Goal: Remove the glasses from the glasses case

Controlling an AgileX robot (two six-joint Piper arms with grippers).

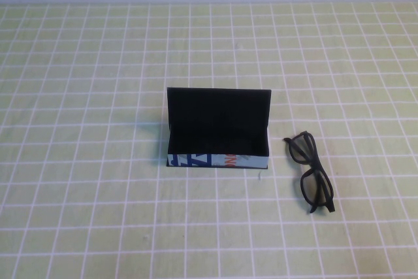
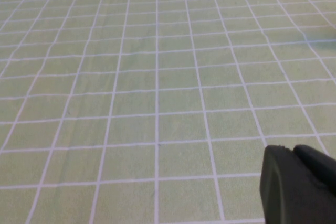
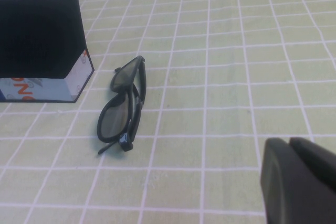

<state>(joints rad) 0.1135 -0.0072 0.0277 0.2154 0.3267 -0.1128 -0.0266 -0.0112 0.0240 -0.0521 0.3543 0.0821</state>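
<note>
Glasses [image 1: 311, 173], folded, long axis running top-to-bottom, are laid right of the open case [image 1: 217, 131]. Left gripper [image 2: 299, 184] and right gripper [image 3: 299, 179] are seen only in part at their views' lower right; finger state cannot be told.

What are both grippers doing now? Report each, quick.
Left gripper: over bare tablecloth, holding nothing; open or shut cannot be told.
Right gripper: near the glasses beside the glasses case, holding nothing; cannot be told.

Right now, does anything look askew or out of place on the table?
Nothing damaged. The case stands open and empty; the glasses lie folded on the cloth to its right, apart from it. The left claw and right claw show only in their wrist views, holding nothing.
</note>
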